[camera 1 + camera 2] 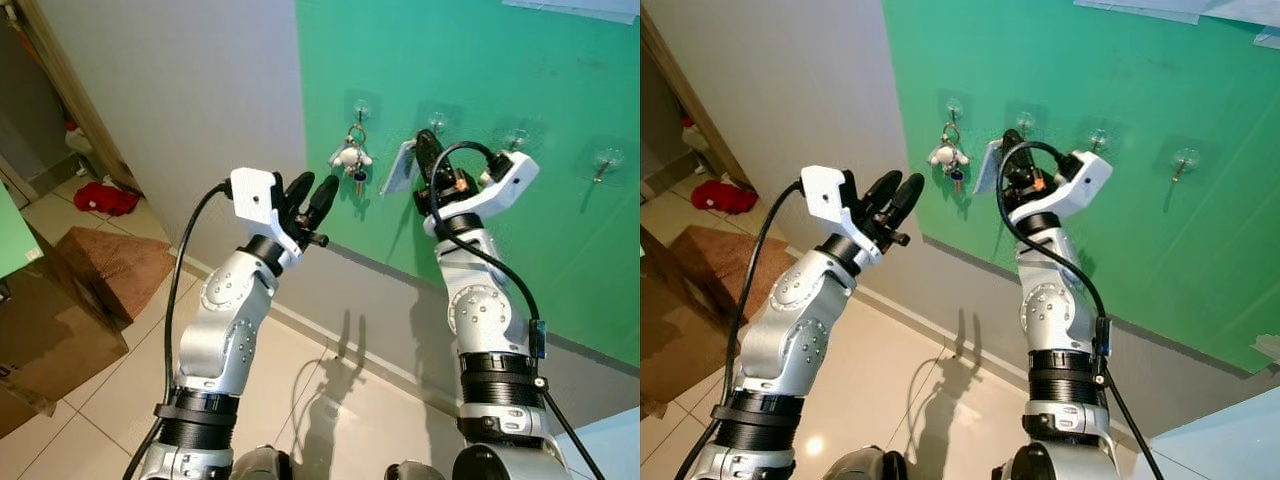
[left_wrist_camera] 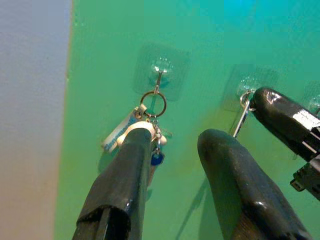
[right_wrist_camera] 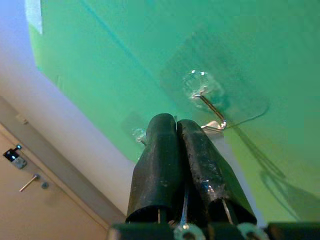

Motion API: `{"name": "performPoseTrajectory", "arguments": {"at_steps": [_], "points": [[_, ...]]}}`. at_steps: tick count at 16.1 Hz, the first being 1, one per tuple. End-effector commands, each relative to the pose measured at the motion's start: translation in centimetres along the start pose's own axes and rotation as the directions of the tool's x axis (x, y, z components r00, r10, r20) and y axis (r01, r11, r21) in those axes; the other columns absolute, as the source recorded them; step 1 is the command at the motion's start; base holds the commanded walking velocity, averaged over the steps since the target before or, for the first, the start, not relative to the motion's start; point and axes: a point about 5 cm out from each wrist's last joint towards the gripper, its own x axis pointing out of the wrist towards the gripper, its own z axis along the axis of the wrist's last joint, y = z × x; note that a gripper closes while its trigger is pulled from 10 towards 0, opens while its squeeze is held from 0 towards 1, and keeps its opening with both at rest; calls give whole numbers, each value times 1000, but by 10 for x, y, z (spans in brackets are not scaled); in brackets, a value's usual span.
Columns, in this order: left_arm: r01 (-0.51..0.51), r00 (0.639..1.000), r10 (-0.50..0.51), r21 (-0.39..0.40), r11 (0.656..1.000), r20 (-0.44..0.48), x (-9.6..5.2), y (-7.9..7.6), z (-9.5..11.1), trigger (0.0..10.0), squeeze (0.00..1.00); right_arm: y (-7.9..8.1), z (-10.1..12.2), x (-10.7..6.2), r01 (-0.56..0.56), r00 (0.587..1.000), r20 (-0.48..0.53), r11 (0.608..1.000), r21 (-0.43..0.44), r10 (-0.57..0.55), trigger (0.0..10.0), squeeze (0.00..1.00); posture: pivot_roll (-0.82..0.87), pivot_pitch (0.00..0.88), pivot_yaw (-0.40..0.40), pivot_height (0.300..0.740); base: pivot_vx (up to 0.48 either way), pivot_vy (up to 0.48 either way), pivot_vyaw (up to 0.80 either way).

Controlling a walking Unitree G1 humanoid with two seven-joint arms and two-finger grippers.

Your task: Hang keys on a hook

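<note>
Right tool pinched shut on a white tag at second hook; left tool open, empty, near hung keys; cardboard boxes far left.

Keys and hooks on the green wall

1 bunch of keys, with a white charm and blue fob, hangs by its ring from the leftmost hook; 3 more clear adhesive hooks run rightward, the last hook bare.

Clear plastic hook pad on matt green wall; metal key ring.
</note>
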Motion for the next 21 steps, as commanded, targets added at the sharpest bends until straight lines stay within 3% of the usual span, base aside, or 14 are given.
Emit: {"name": "performPoseTrajectory", "arguments": {"at_steps": [1,13,17,21], "points": [[9,1000,-9,-8,1000,-1,-2,-1,1,10000,0,-1,3,1,10,1000,22,1000,19,-11,10000,0,28,143,63,740,0,0,0],[22,1000,-22,-4,1000,3,0,-3,4,10000,0,-9,1,3,82,997,2,995,54,-82,10000,0,28,134,63,740,0,0,0],[29,1000,-29,-4,1000,1,0,-4,3,10000,0,7,-7,-6,-76,995,-51,992,104,82,10000,0,27,132,62,740,0,0,0],[30,1000,-30,-9,1000,-1,-1,-5,2,10000,0,0,-14,-21,-52,993,-100,995,80,60,10000,0,19,138,64,740,0,0,0]]}}
